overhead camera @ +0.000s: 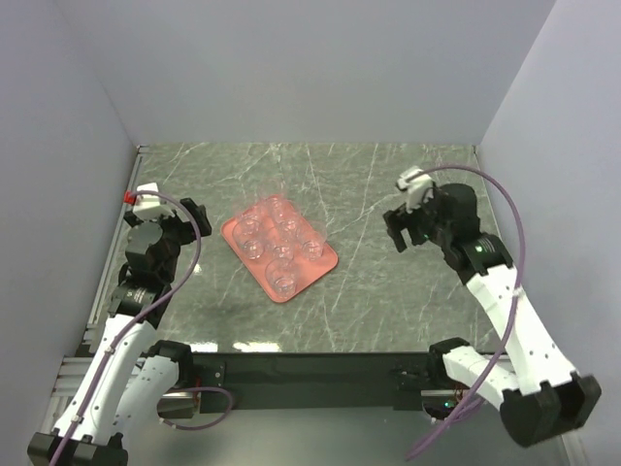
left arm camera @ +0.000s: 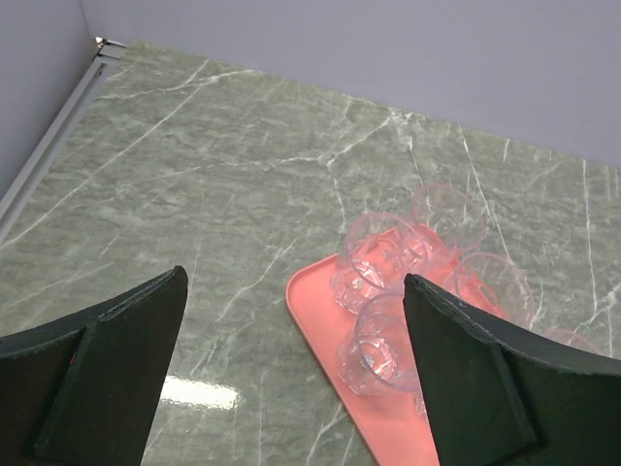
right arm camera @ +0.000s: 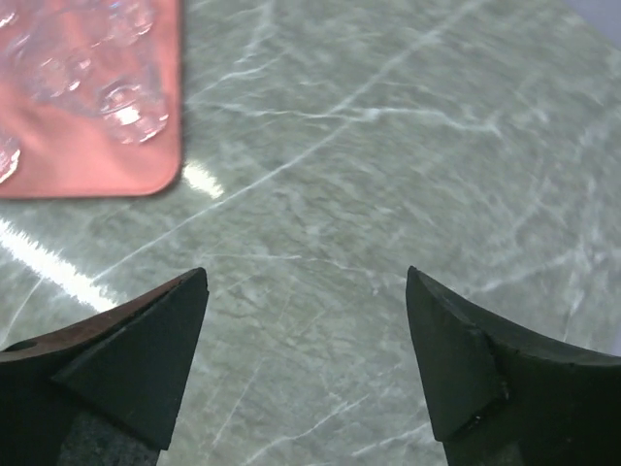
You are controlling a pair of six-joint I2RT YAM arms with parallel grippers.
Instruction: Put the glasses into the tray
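Observation:
The salmon-pink tray (overhead camera: 321,265) lies on the marble table left of centre, turned at an angle. Several clear glasses (overhead camera: 281,251) stand upright inside it in two rows. The left wrist view shows the tray's left corner (left arm camera: 315,306) and glasses (left arm camera: 380,254) on it. The right wrist view shows a tray corner (right arm camera: 92,165) with glasses (right arm camera: 126,107) at its top left. My left gripper (overhead camera: 190,216) is open and empty, left of the tray (left arm camera: 291,282). My right gripper (overhead camera: 400,233) is open and empty over bare table right of the tray (right arm camera: 306,282).
Grey walls close the table on the left, back and right. A metal rail (overhead camera: 109,277) runs along the left edge and a small red part (overhead camera: 128,197) is on my left arm. A black bar (overhead camera: 310,366) marks the near edge.

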